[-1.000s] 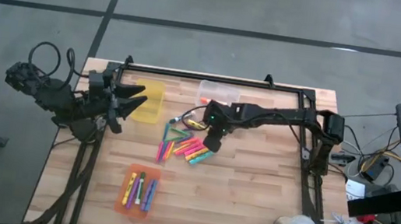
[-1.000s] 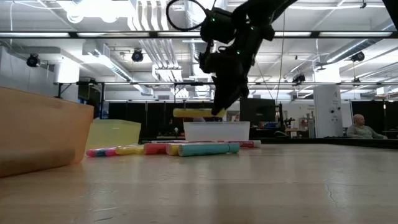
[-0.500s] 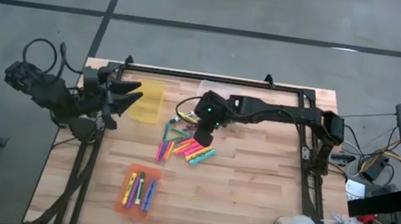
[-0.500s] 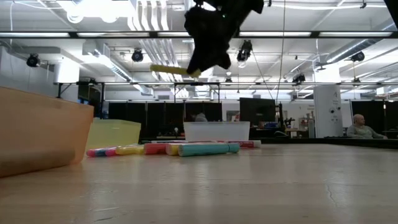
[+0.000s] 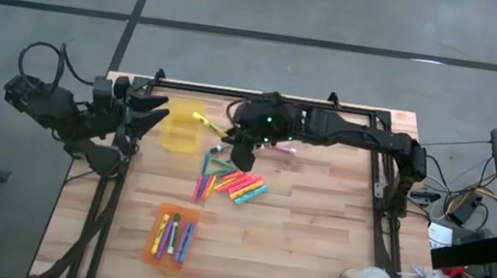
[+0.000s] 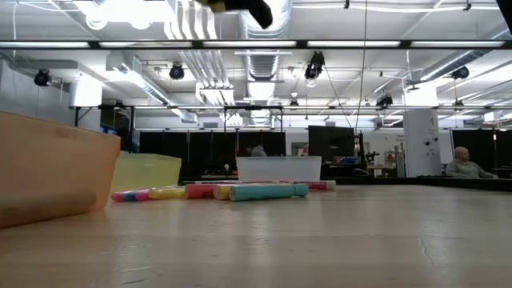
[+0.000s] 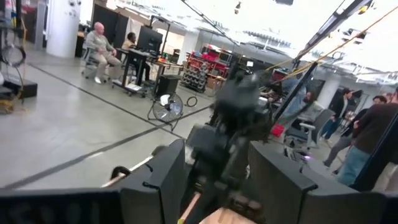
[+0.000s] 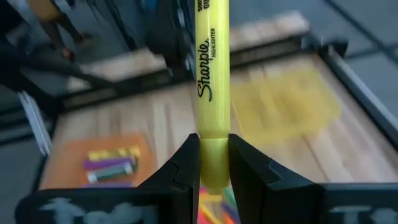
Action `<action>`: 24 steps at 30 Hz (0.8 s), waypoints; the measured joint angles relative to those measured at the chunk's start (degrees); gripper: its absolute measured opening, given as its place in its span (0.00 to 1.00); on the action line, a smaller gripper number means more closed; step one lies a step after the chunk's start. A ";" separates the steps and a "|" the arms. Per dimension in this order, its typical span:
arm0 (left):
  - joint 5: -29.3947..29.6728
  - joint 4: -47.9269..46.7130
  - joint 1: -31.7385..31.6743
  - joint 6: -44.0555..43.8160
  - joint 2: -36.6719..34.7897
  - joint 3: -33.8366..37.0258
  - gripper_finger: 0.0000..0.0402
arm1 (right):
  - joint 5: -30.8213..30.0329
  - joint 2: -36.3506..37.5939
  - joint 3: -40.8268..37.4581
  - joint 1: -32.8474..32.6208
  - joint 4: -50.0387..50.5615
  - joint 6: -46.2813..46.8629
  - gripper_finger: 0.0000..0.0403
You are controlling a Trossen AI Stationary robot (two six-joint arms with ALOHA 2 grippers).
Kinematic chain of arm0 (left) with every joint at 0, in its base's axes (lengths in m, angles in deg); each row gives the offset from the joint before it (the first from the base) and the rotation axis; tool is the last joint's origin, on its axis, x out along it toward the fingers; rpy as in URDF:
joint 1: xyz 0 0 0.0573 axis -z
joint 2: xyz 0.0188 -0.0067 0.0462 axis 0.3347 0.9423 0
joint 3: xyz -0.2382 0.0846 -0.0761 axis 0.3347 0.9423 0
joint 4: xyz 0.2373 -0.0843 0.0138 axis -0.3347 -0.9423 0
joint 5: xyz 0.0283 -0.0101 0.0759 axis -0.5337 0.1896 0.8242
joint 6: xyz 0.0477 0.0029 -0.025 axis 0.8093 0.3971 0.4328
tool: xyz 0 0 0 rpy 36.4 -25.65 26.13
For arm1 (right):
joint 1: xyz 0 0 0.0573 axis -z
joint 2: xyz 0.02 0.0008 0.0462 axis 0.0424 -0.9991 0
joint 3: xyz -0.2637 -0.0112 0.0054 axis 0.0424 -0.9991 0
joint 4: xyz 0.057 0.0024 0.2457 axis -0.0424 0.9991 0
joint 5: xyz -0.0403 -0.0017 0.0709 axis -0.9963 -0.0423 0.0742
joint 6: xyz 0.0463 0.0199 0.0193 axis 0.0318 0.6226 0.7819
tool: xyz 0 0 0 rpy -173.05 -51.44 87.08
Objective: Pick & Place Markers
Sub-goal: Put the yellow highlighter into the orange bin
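Right end effector [image 8: 208, 163] clamped on yellow Sharpie highlighter [image 8: 210, 81], its lower end hidden between the fingers; yellow bin [image 8: 287, 102] blurred beyond. Left end effector [image 5: 156, 114] spread apart at worktop [image 5: 313, 236] edge

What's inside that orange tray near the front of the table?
The orange bin holds several markers, yellow, purple, green and blue, lying side by side. Anything beneath them cannot be seen.

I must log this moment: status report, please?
Right gripper shut on yellow highlighter marker, near yellow plastic bin. Left gripper open, waiting. Path clear.
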 joint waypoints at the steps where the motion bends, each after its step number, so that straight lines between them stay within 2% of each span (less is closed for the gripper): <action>1: 0.01 0.00 0.00 0.71 0.00 0.00 0.43 | 0.00 0.00 1.20 0.02 -0.58 0.20 0.14; 9: 0.08 -1.45 0.00 1.68 0.00 0.06 0.43 | 0.02 0.04 8.03 -0.75 -3.74 0.08 0.14; 19: 0.58 -1.26 -0.01 0.45 2.13 0.29 0.43 | 0.37 0.02 8.57 -2.93 -12.31 -0.58 0.14; 24: 0.53 2.57 -0.74 0.31 4.54 0.31 0.43 | 1.53 -0.39 8.36 -3.02 -14.44 0.57 0.14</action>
